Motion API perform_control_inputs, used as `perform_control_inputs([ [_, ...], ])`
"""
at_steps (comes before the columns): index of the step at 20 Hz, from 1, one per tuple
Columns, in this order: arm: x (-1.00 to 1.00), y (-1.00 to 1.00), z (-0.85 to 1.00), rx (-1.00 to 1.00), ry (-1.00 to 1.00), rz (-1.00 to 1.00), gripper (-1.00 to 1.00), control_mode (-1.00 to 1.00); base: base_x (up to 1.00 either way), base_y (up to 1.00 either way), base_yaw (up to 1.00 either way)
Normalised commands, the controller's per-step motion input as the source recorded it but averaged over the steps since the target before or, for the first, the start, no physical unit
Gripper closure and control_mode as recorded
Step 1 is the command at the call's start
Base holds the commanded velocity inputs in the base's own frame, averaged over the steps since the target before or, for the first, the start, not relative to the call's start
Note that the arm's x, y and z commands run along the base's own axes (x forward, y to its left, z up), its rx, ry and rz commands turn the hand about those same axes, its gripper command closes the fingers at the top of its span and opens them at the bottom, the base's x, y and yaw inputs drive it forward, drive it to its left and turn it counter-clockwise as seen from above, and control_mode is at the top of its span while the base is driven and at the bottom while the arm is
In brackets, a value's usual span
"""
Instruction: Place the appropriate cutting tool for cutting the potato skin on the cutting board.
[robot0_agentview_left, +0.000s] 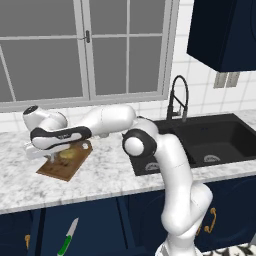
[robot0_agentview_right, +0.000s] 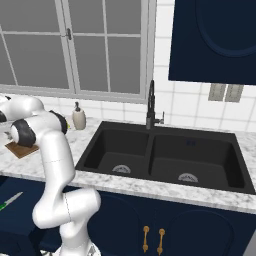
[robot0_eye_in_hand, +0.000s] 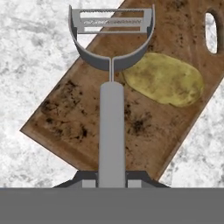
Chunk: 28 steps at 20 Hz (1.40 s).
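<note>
Peeler (robot0_eye_in_hand: 112, 87), light, stiff and slick metal, sits clenched by its slim handle in the gripper (robot0_eye_in_hand: 112, 177), hanging over the cutting board (robot0_eye_in_hand: 78, 118) near its long edge, just beside the potato (robot0_eye_in_hand: 164, 78).

Potato (robot0_eye_in_hand: 164, 78) lies on cutting board (robot0_eye_in_hand: 87, 118); peeler (robot0_eye_in_hand: 111, 65) above the board.
</note>
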Motion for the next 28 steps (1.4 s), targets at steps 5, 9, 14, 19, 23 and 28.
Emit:
perform_control_inputs([
  [5,0.0,-0.2,-0.14,0.01,0.0,0.04,1.0,-1.0,0.0,0.0,0.0],
  [9,0.0,-0.02,-0.13,0.0,0.0,0.01,1.0,-1.0,0.0,0.0,0.0],
  [14,0.0,0.0,-0.76,0.0,-0.03,0.0,1.0,-1.0,0.0,0.0,0.0],
  [19,0.0,0.0,-0.6,0.08,0.0,0.0,1.0,-1.0,0.0,0.0,0.0],
  [23,0.02,0.0,-0.04,0.0,0.0,0.0,-1.0,-1.0,0.0,0.0,0.0],
  [28,0.0,-0.01,0.0,0.01,0.03,0.0,-1.0,-1.0,0.0,0.0,0.0],
])
